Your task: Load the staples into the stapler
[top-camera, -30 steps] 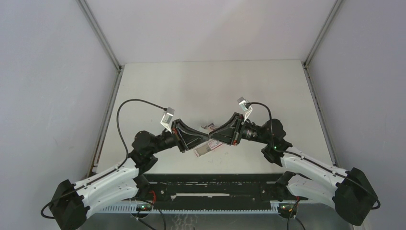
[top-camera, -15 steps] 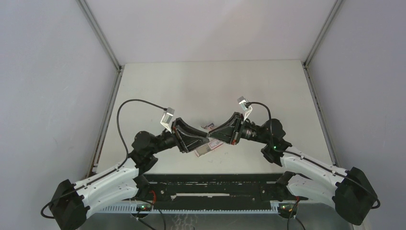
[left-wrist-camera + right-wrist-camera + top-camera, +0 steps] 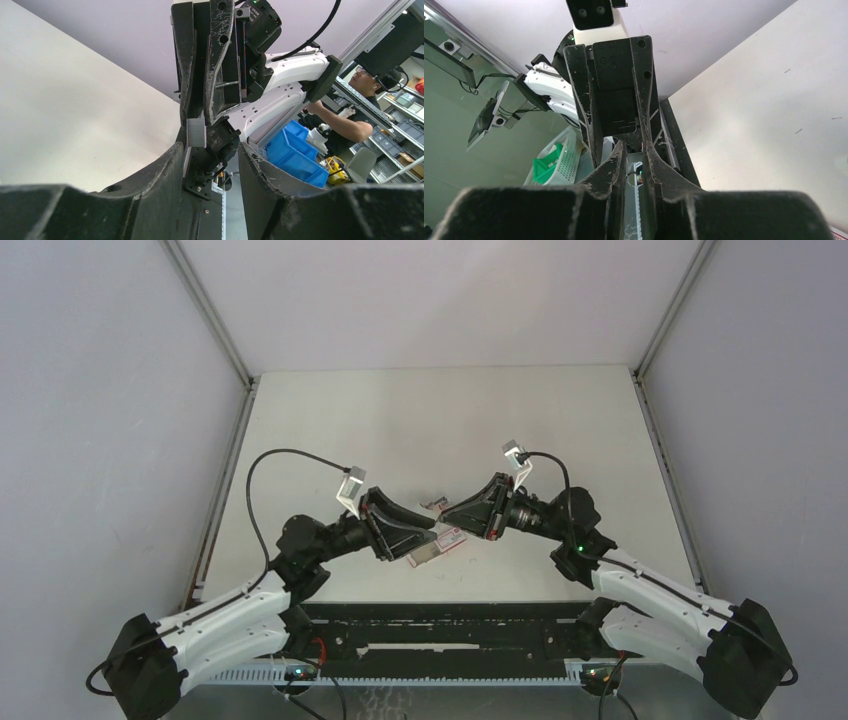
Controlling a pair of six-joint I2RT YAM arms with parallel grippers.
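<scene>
Small pink-and-white object point(image 3: 437, 546) partly hidden under left gripper point(image 3: 432, 531), too small to identify, grey ribbed staple strip point(image 3: 196, 132) partly hidden within right gripper point(image 3: 202, 127)

The left gripper point(image 3: 430, 531) and right gripper point(image 3: 446, 515) are black, the staples point(image 3: 196, 133) ribbed silver, the table point(image 3: 420, 420) off-white.

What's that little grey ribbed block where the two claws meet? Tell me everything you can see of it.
It is a strip of staples: a small rectangular block, metallic grey, with fine parallel ridges across its face. It sits pinched at the fingertips of the right gripper, which points toward the left arm. The left gripper flanks it with open fingers and does not seem to touch it. From above it is too small to make out.
</scene>
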